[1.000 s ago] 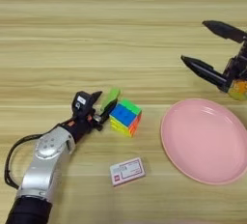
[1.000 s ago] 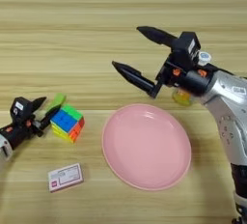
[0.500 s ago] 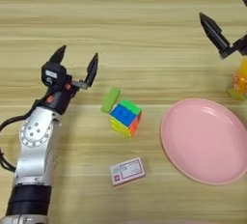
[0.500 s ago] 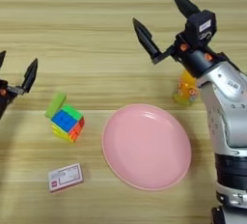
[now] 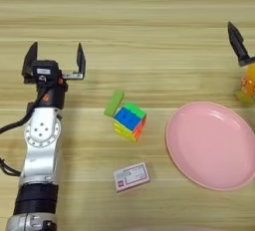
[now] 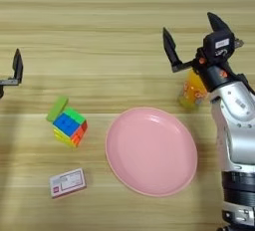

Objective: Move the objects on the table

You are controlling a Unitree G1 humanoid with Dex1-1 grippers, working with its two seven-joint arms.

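A: What did one eye catch that the other missed?

B: The left eye view showed the whole left gripper [image 5: 54, 61] at the left of the frame, with its silver arm running down to the lower left corner. The right eye view caught only one black finger of it at the left edge. The right gripper [image 6: 191, 41] was whole in the right eye view, upper right; the left eye view showed a single finger of it at the right edge.

A: Anything in the pink plate [image 6: 151, 151]?

B: Nothing lay in it. It sat lower right on the table [image 5: 134, 21].

A: And the fingers?

B: Both grippers stood spread wide, holding nothing. The right one was above the orange-juice bottle [image 6: 192, 90], which stood just beyond the plate's upper right rim; whether it touched the bottle, I could not tell.

A: The other things?

B: The green block [image 5: 114, 102] lay near the middle of the frame, touching the upper left side of the Rubik's cube [image 5: 130, 121]. A small red-and-white card [image 5: 131, 176] lay below them, apart.
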